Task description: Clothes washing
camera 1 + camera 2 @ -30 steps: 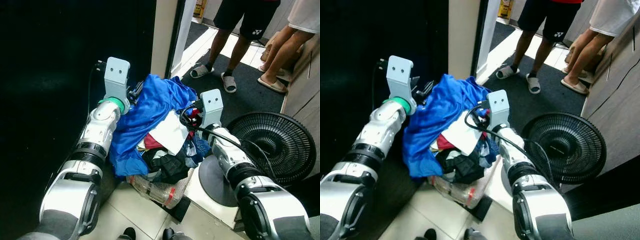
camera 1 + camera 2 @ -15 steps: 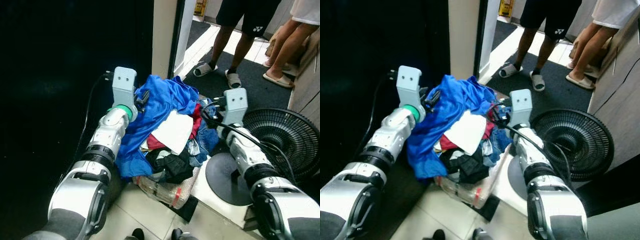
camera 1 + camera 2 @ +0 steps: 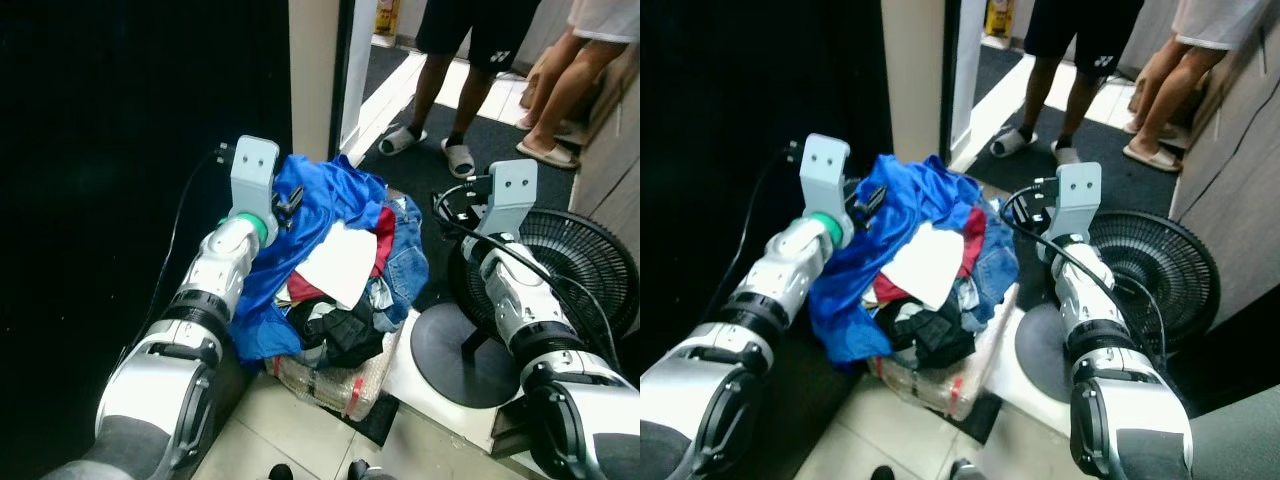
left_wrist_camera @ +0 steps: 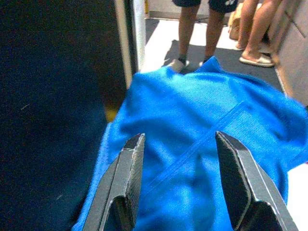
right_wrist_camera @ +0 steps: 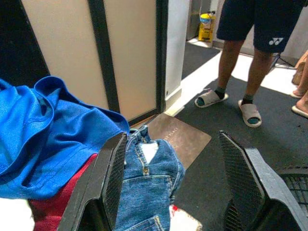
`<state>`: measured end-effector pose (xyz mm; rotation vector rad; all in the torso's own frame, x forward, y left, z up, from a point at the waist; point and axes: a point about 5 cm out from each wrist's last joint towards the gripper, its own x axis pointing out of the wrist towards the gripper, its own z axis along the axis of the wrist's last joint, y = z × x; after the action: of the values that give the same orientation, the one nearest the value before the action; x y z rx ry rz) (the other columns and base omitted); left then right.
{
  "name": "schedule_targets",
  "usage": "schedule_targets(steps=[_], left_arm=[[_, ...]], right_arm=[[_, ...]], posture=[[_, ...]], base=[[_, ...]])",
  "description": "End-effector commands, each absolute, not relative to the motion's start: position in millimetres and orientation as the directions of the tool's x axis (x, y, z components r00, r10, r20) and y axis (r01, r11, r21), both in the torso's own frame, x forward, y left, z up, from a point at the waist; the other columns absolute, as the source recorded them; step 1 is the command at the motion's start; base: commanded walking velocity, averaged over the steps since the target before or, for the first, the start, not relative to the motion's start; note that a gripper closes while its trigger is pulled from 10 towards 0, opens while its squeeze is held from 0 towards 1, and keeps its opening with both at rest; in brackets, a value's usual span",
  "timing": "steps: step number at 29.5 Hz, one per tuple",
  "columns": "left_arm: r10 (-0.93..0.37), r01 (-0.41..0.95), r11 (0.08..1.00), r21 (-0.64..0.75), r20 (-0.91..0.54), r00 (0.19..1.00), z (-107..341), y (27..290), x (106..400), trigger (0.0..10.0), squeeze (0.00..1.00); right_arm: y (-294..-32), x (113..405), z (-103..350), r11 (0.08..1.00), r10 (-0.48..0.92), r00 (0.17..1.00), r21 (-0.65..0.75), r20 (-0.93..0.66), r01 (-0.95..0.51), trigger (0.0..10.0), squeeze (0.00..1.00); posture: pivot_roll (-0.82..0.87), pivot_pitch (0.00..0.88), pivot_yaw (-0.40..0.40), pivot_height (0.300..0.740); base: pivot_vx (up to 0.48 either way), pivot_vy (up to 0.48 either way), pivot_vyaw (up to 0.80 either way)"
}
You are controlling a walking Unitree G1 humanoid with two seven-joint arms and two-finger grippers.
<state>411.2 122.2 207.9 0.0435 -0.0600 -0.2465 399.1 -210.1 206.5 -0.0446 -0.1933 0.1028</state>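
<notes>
Right arm pulls off the laundry heap

Eye views: the right pincer (image 3: 462,205) has swung right, clear of the clothes (image 3: 330,270), beside the fan (image 3: 575,280). Wrist views: the left pincer (image 4: 180,180), released, spans the blue shirt (image 4: 192,134); right also released, so nothing is lifted yet.

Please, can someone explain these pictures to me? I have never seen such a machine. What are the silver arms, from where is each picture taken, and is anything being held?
This is a humanoid robot doing laundry. Two pictures come from cameras in its head, looking down at its own silver arms. The other two come from a camera on each wrist, looking along two black fingers.

On a bubble-wrapped package between the arms is a pile of clothes: a blue shirt on top, jeans, a white cloth and dark items. A black fan stands on the robot's right, and two people stand behind.

The left gripper is open, its fingers over the blue shirt. The right gripper is open too, beside the jeans. Nothing is held.
</notes>
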Motion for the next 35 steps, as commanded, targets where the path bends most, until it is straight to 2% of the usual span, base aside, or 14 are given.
schedule_targets(steps=[1,8,10,12,13,16,27,28,35], left_arm=[[-0.239,0.237,0.970,0.054,0.023,0.971,197.6,124.2,409.5,10.0,0.00],[-0.231,0.229,0.971,0.067,0.034,0.972,199.7,129.7,409.5,10.0,0.00],[-0.231,0.229,0.971,0.067,0.034,0.972,199.7,129.7,409.5,10.0,0.00],[-0.225,0.222,0.973,0.067,0.044,0.973,202.9,132.3,410.1,10.0,0.00],[-0.217,0.213,0.975,0.069,0.056,0.975,207.1,136.2,410.7,10.0,0.00],[-0.195,0.189,0.979,0.075,0.073,0.978,213.4,145.2,411.4,10.0,0.00],[-0.158,0.152,0.986,0.071,0.090,0.983,217.6,157.1,410.8,10.0,0.00],[-0.145,0.139,0.988,0.069,0.094,0.985,218.8,161.4,410.4,10.0,0.00],[-0.092,0.085,0.994,0.064,0.102,0.991,221.1,179.4,408.7,10.0,0.00]], right_arm=[[-210.1,398.5,203.3,0.994,0.107,0.977,-0.044,0.182,-0.101,10.0,0.00],[-196.2,399.9,197.5,0.988,0.151,0.976,-0.037,0.155,-0.147,10.0,0.00],[-196.2,399.9,197.5,0.988,0.151,0.976,-0.037,0.155,-0.147,10.0,0.00],[-191.8,401.4,198.9,0.986,0.164,0.975,-0.032,0.151,-0.161,10.0,0.00],[-188.1,402.7,200.6,0.985,0.174,0.974,-0.028,0.148,-0.172,10.0,0.00],[-181.9,403.7,199.2,0.981,0.194,0.972,-0.021,0.133,-0.193,10.0,0.00],[-173.2,405.4,198.5,0.978,0.209,0.971,-0.018,0.119,-0.208,10.0,0.00],[-171.9,406.1,200.4,0.977,0.211,0.970,-0.016,0.121,-0.211,10.0,0.00],[-174.7,407.4,204.8,0.980,0.198,0.972,0.008,0.129,-0.201,10.0,0.00]], posture=[[-0.15,0.085,0.044,0.740],[-0.12,0.174,0.000,0.740],[-0.12,0.174,0.000,0.740],[-0.12,0.199,-0.012,0.740],[-0.11,0.245,-0.028,0.740],[-0.09,0.275,-0.035,0.740],[-0.07,0.324,-0.047,0.740],[-0.07,0.348,-0.055,0.740],[-0.04,0.358,-0.048,0.740]], base=[[0.000,0.000,0.00],[0.000,0.000,0.00],[0.000,0.000,0.00],[0.000,0.000,0.00],[0.000,0.000,0.00],[0.000,0.000,0.00],[0.000,0.000,0.00],[0.000,0.000,0.00],[0.000,0.000,0.00]])
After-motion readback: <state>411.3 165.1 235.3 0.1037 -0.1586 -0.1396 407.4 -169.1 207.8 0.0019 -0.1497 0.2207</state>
